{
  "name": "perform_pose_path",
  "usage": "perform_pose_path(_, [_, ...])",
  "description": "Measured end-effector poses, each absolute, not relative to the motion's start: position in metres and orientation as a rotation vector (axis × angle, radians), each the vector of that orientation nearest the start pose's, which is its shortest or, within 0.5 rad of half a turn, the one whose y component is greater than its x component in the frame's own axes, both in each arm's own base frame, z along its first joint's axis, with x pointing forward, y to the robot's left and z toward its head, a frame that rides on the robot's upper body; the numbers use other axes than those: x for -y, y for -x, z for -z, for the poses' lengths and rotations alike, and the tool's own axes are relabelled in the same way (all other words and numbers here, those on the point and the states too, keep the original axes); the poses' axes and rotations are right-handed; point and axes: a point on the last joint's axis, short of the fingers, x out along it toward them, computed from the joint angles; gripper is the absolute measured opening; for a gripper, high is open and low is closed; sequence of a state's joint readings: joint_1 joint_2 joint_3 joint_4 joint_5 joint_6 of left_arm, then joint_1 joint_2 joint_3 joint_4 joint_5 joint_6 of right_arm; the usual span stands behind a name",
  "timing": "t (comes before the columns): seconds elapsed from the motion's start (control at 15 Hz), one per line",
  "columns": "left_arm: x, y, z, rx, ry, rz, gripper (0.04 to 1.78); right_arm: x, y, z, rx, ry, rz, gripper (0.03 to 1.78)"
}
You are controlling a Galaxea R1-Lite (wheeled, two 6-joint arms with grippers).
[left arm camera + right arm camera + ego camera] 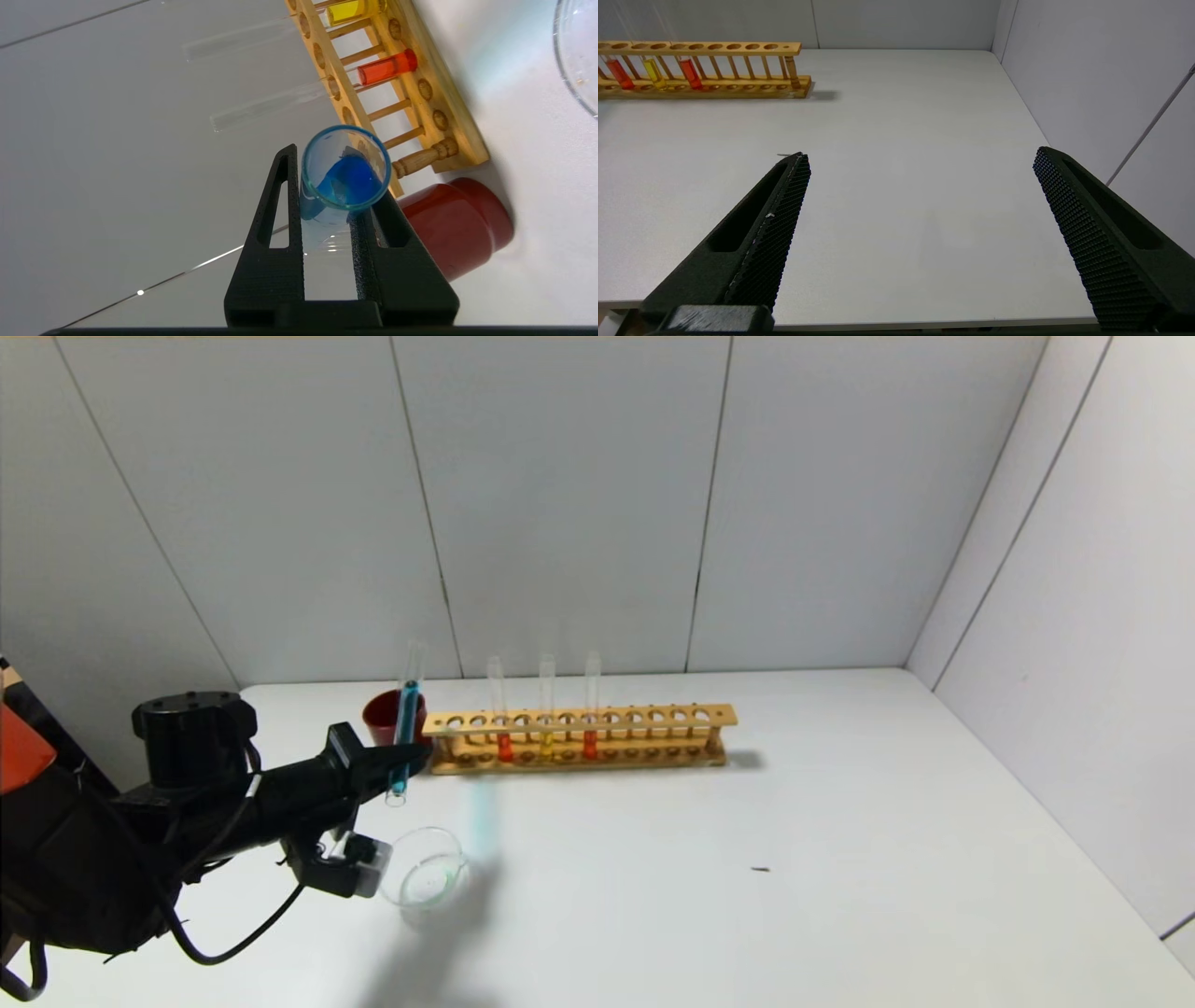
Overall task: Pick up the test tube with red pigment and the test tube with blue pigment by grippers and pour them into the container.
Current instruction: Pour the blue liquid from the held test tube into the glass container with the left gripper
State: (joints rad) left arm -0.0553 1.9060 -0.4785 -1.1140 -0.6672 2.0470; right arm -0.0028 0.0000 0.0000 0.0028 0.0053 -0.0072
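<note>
Your left gripper (403, 767), at lower left of the head view, pinched the test tube with blue pigment (404, 735) tipped mouth-down above the container (425, 868); liquid remained inside (pour not finished, by my judgement). The test tube with red pigment (504, 733) stood untouched in the rack (653, 737), mid-frame. Your right gripper (920, 196) was spread wide, holding nothing.

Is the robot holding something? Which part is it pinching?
Yes. The left gripper pinches the tube with blue liquid near its open mouth. The right gripper is open and holds nothing.
</note>
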Motion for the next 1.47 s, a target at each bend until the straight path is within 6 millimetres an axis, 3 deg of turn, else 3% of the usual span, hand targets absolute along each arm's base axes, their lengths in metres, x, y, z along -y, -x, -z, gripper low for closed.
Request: perform_pose_path(1.47, [0.031, -0.305, -0.102, 0.64, -1.897, 0.734, 0.33, 0.0, 0.023, -0.075, -0.003, 0.007, -0.003, 1.75])
